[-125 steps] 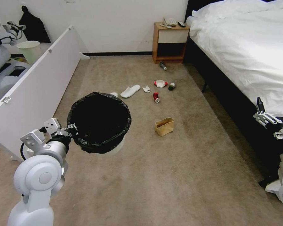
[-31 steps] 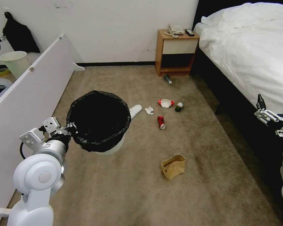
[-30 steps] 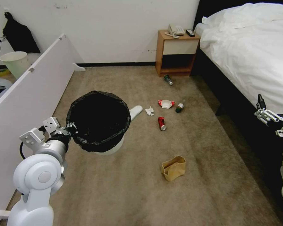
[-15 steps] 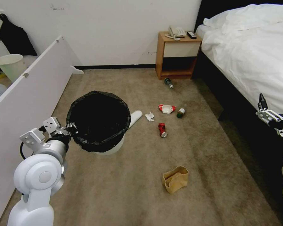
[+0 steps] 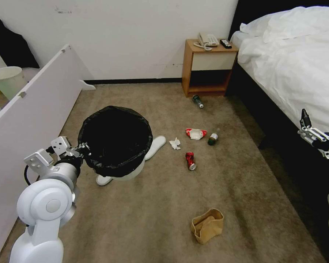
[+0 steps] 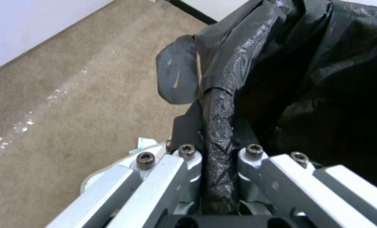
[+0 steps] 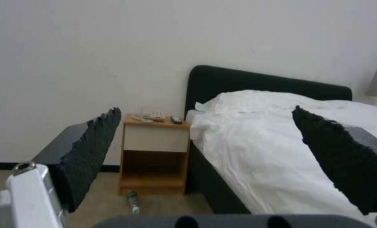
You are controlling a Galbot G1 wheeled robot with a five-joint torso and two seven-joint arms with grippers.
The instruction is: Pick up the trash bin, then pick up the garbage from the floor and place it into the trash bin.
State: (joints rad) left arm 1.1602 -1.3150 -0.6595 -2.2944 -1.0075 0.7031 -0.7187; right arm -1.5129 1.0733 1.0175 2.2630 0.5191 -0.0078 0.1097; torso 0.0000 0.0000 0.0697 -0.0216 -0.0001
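Trash bin is already off the carpet, hanging out in front of the robot on its left side, with the left gripper clamped on the black-bag-covered rim; the left wrist view shows the fingers pinched right onto the folded liner, so that arm is busy. The garbage lies on the floor ahead and to the right of the bin: brown paper bag is the closest piece, sitting mouth-up and a bit squashed, nearer the robot than anything else and toward its right half. Farther out are the red can, tissue, red-white wrapper, a small bottle, another bottle by the nightstand, plus slippers partly hidden behind the bin. The right gripper is raised by the bed, well apart from all of it, jaws spread wide with nothing between them, pads facing the room. My guess is the right arm takes the bag, reaching down and leftward.
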